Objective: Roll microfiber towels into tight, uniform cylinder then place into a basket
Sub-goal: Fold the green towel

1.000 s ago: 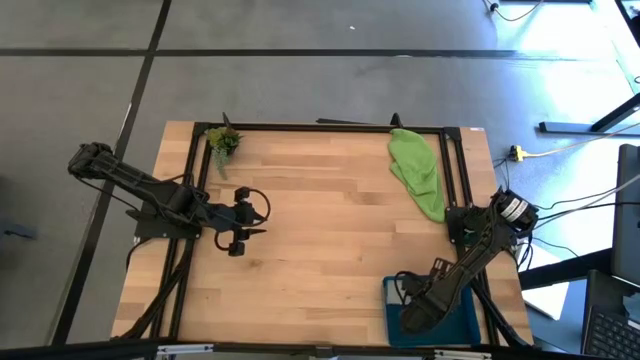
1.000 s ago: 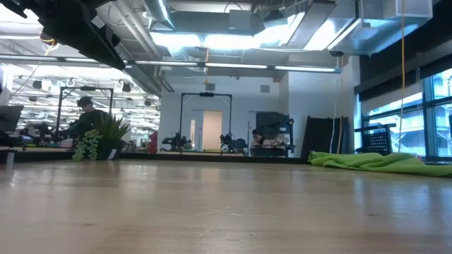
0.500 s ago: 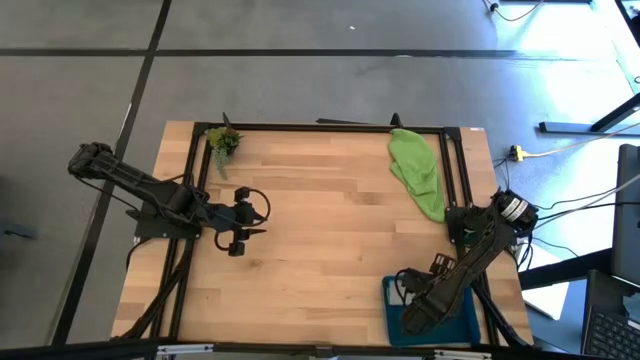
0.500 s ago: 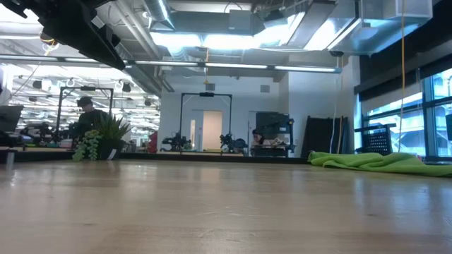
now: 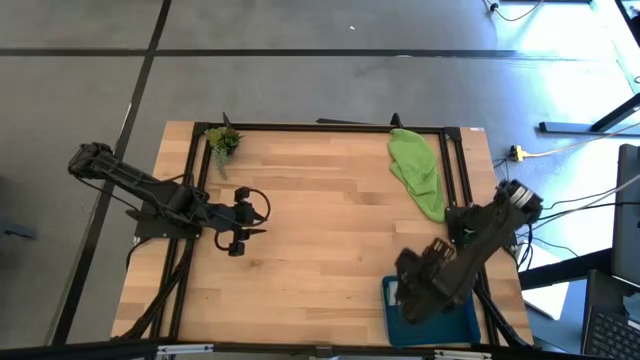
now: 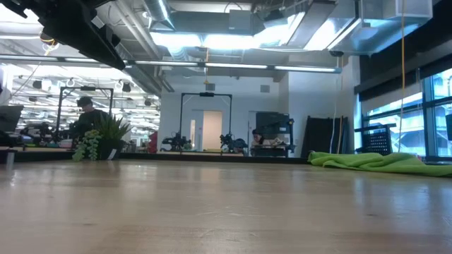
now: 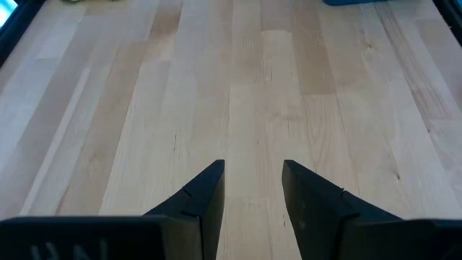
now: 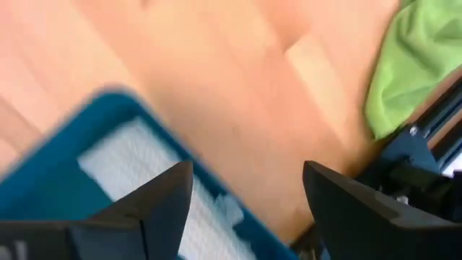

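The lime green towel (image 5: 418,170) lies crumpled and unrolled on the table at the far right; it also shows in the low view (image 6: 378,161) and the right wrist view (image 8: 415,61). The pale grey-white towel (image 8: 137,162) lies inside the teal-blue basket (image 8: 65,155), which stands at the near right (image 5: 392,300). My right gripper (image 8: 245,188) is open and empty above the basket; in the high view the arm hides most of the basket. My left gripper (image 7: 253,177) is open and empty over bare wood at the table's left (image 5: 243,232).
A small leafy plant sprig (image 5: 222,140) stands at the far left corner. A black frame rail (image 5: 300,127) runs along the table's edges. Bare wood lies between the two arms (image 5: 330,230).
My right gripper has risen from the basket and drawn a little toward the table's far edge, staying open. The white towel stays in the basket.
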